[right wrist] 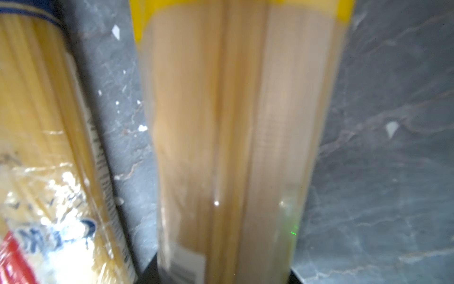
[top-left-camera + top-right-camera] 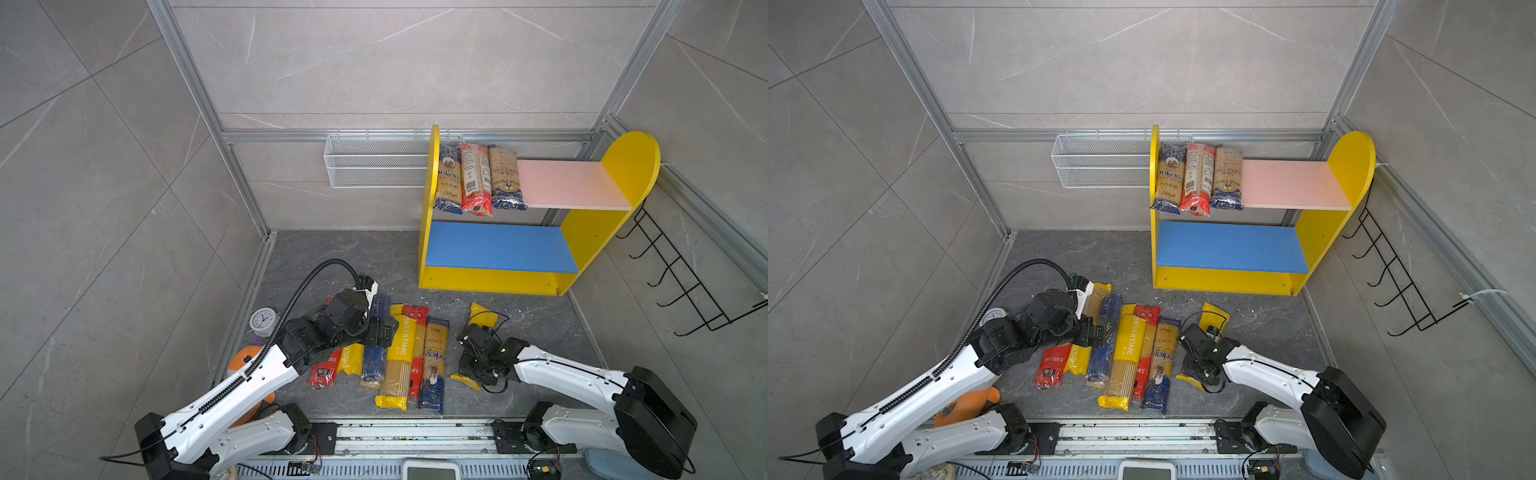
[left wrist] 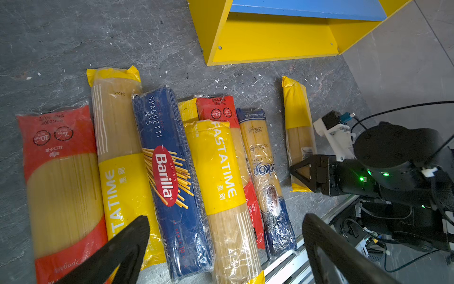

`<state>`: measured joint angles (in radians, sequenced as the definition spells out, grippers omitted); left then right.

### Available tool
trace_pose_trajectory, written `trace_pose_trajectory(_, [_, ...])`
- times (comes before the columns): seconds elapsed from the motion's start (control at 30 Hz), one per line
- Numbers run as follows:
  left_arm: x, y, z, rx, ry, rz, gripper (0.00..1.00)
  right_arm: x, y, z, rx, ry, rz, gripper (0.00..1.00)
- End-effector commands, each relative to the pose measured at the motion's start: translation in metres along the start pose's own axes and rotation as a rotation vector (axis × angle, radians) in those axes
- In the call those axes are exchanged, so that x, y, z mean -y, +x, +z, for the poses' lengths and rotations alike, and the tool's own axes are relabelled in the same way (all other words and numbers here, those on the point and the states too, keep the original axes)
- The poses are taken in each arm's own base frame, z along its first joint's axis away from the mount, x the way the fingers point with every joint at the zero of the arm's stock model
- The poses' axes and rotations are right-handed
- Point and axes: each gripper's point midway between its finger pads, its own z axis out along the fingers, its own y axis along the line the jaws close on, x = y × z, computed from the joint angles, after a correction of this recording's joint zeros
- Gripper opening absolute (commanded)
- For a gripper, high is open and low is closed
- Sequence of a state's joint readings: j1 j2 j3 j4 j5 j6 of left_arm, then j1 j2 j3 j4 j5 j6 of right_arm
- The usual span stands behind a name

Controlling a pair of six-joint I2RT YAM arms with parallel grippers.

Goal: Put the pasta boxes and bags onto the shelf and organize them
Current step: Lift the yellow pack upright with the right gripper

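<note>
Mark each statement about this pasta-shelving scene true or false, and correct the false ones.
1. Three pasta packs lie on the pink upper board. True.
2. The Barilla box sits on the blue lower board. False: it lies on the floor in the row of packs; that board is bare.
3. The left gripper is open. True.
4. The right gripper is at the shelf. False: it is down at a lone yellow-ended pack lying apart from the row.
5. The white wire basket hangs to the right of the shelf in both top views. False: it hangs to its left.
</note>
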<state>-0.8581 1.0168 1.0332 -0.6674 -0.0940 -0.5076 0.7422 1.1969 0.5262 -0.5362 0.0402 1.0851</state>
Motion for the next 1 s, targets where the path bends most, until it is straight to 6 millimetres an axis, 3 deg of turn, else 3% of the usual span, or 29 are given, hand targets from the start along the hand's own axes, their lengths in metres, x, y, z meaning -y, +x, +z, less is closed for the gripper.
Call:
trace_pose_trajectory(0.0, [0.006,-0.012,-0.005,0.026,0.018,0.023,1.00,0.002,0.017,-0.009,-0.071,-0.037,-0.013,0.00])
trace_pose_trajectory(0.47, [0.012,-0.019,-0.007,0.047,0.038,0.005,1.00,-0.046,0.005,-0.087,0.002,-0.334,-0.063,0.00])
trace_pose_trajectory(0.97, [0.042,-0.030,0.012,0.033,0.088,0.033,1.00,-0.061,-0.006,-0.183,0.133,-0.563,-0.112,0.00])
